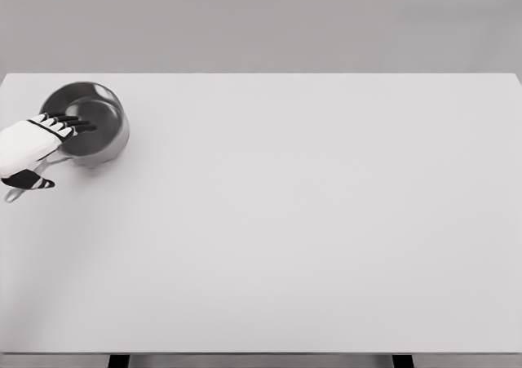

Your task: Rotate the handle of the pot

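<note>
White table [310, 221]; pot [102, 131] far-left, left hand [33, 144] over its rim.

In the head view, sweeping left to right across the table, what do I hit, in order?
Left robot hand at the left edge, over the handle → metal pot, far-left on the table → bare white tabletop out to the right edge. The right robot hand isn't in view.

We counted one pot [91, 127] on one table [310, 237], and one hand [31, 149] in view, the left. We made out one handle [18, 190], probably, since the hand hid most of it.
</note>
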